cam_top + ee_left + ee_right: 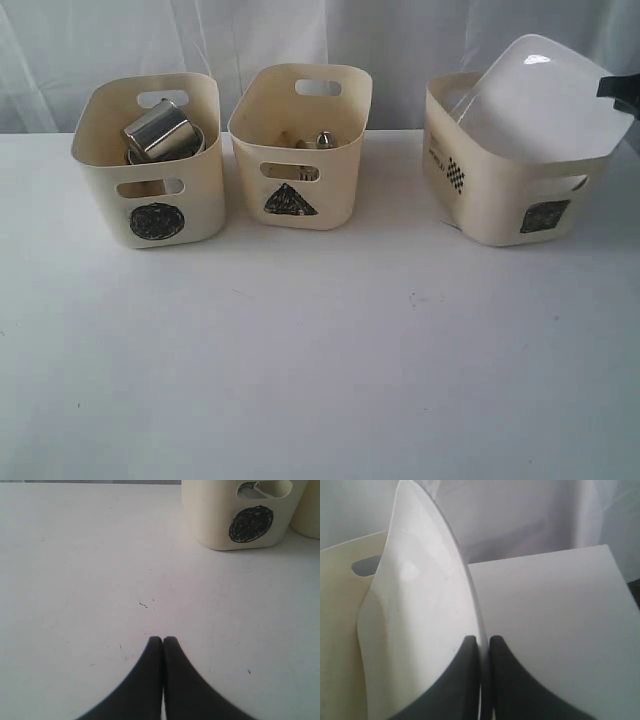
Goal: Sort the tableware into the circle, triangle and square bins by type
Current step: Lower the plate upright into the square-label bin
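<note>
Our right gripper (481, 642) pinches the plate (545, 95) by its rim at 3 o'clock, so it leans tilted in the square bin (500, 215) — too wide, we judge, to lie flat. Our left gripper (163, 641) is closed on nothing; the circle bin (105, 190), at 1 o'clock, stands well apart.

The exterior camera faces the table (320, 350) front-on from slightly above, at middle distance. The left wrist camera looks low past its jaws to the circle bin (215, 520) well ahead. The right wrist camera sits close, the plate (415, 620) between its jaws. The exterior view shares both.
</note>
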Action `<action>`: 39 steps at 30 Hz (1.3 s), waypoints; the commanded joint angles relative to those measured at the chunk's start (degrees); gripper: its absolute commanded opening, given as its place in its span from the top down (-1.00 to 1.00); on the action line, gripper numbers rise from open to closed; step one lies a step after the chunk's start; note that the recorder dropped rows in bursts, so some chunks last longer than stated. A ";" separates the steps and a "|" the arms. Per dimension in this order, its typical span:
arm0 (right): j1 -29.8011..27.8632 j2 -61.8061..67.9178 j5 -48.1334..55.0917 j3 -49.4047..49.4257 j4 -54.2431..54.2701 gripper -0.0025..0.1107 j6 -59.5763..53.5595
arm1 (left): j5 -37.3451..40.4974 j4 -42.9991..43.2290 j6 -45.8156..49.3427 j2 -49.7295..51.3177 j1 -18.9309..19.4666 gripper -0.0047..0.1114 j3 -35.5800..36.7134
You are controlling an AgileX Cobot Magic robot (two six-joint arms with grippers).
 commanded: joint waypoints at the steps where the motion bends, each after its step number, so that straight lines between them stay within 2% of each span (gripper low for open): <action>1: 1.48 -0.24 -7.46 -0.41 1.49 0.96 3.65 | -0.11 -0.12 -0.06 -0.22 -0.41 0.92 0.20; 6: 2.75 -0.24 -7.30 -0.41 1.40 0.96 5.08 | -0.11 -0.12 -0.06 -0.22 -0.41 0.92 0.20; 12: 5.32 -1.06 -7.46 -0.41 -2.12 0.96 12.88 | -0.11 -0.12 -0.06 -0.22 -0.41 0.92 0.20; 22: 8.77 -1.72 -4.51 -0.41 -14.62 0.96 25.56 | -0.11 -0.12 -0.06 -0.22 -0.41 0.92 0.20; 31: 10.19 -1.72 -4.90 -0.41 -21.96 0.96 31.72 | -0.11 -0.12 -0.06 -0.22 -0.41 0.92 0.20; 36: 10.19 -1.85 -5.93 -0.41 -30.85 0.96 46.07 | -0.11 -0.12 -0.06 -0.22 -0.41 0.92 0.20; 39: 10.19 -4.00 -5.25 -0.41 -41.80 0.96 56.89 | -0.11 -0.12 -0.06 -0.22 -0.41 0.92 0.20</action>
